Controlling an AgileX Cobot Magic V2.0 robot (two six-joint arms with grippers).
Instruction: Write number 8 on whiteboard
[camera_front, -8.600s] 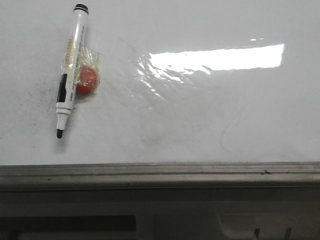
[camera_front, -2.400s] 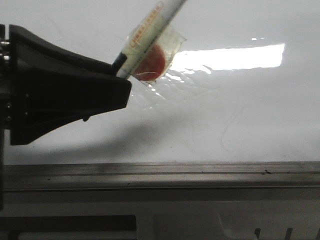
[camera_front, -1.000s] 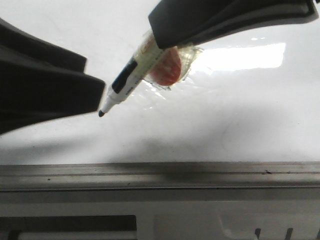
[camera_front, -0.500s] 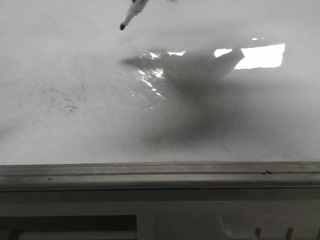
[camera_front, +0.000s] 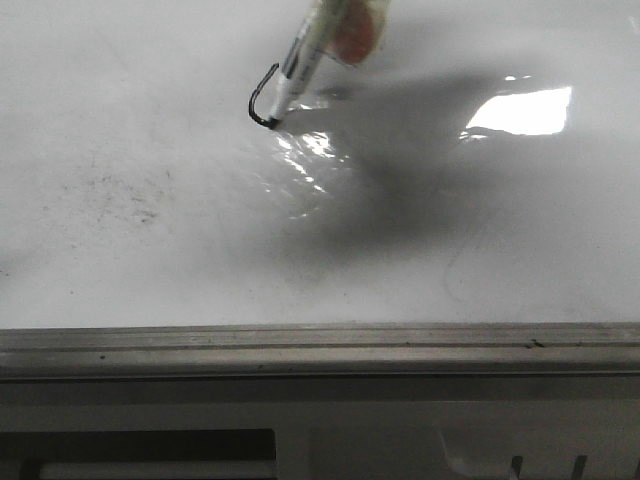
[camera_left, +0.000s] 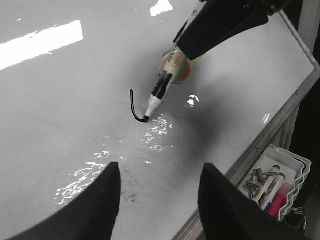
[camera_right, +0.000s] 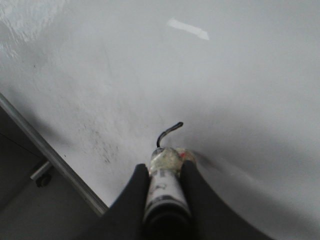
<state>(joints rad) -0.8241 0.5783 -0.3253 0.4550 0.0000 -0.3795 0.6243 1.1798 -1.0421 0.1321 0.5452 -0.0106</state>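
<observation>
The whiteboard (camera_front: 150, 240) fills the front view. My right gripper (camera_right: 165, 169) is shut on a white marker (camera_right: 161, 192) with an orange ball taped to it (camera_front: 354, 30). The marker (camera_front: 303, 62) leans down with its black tip touching the board. A short hooked black stroke (camera_front: 256, 102) runs from the tip; it also shows in the left wrist view (camera_left: 133, 106) and in the right wrist view (camera_right: 168, 132). No full figure 8 shows. My left gripper (camera_left: 160, 167) is open and empty above the board, nearer its edge rail than the marker (camera_left: 161, 89).
The grey metal edge rail (camera_front: 320, 345) runs along the near side. Faint grey smudges (camera_front: 110, 195) lie left of the stroke. A white tray (camera_left: 295, 165) with spare markers and tools hangs beyond the rail in the left wrist view.
The marker has come down from above the board and its tip now touches it. A short hooked black stroke has appeared at the tip. The left gripper is out of the front view.
</observation>
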